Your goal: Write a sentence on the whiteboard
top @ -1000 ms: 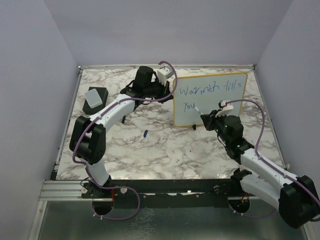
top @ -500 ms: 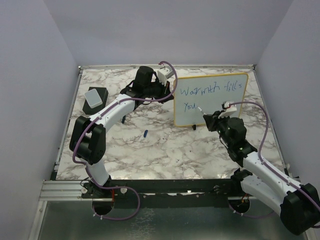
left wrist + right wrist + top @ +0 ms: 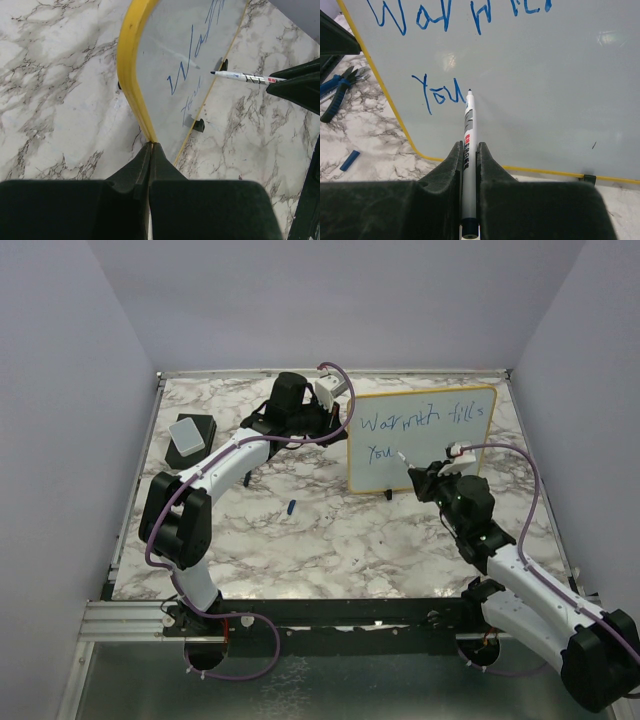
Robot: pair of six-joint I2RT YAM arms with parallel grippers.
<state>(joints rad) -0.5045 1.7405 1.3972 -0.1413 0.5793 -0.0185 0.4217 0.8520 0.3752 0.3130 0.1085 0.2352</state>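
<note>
The whiteboard (image 3: pixel 440 450) stands upright on its black feet at the back of the table, yellow-framed. The sentence (image 3: pixel 420 423) in blue reads "Warmth fills" on the top line and "You" (image 3: pixel 440 94) below. My left gripper (image 3: pixel 151 145) is shut on the board's yellow frame (image 3: pixel 131 80) at its left edge (image 3: pixel 340 423). My right gripper (image 3: pixel 468 147) is shut on a white marker (image 3: pixel 468 125). The marker points at the board with its tip just right of "You". The marker also shows in the left wrist view (image 3: pixel 245 77) and the top view (image 3: pixel 402 460).
A grey-topped black eraser block (image 3: pixel 188 437) lies at the far left. A small blue cap (image 3: pixel 290 506) lies on the marble in front of the board's left end. Blue-handled pliers (image 3: pixel 340 85) lie to the left of the board. Walls enclose the table.
My right gripper has shifted slightly right with the marker, its tip staying just after "You". The writing looks the same. The left arm has not moved.
</note>
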